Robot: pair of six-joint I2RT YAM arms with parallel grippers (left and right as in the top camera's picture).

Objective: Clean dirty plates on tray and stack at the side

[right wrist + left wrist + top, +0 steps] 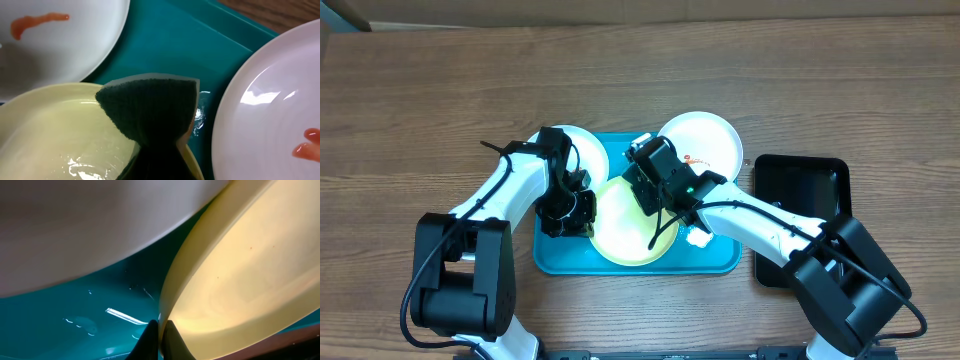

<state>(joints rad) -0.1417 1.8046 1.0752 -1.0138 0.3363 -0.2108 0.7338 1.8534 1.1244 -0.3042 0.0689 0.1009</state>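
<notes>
The turquoise tray (720,262) holds three plates. The light green rimmed plate (620,235) lies in the middle and looks wet. My left gripper (572,212) is shut on its left rim; the left wrist view shows the jaws (161,332) pinching the rim of this plate (240,280). My right gripper (655,180) is shut on a dark green sponge (150,105) at the plate's far edge (45,135). One white plate (585,148) lies at the back left, one (710,135) at the back right. Both show an orange-red smear in the right wrist view (65,45) (270,100).
A smaller black tray (800,185) stands to the right of the turquoise one. A patch of glare shows on the wet turquoise tray near its right edge. Wooden table (420,100) lies all round.
</notes>
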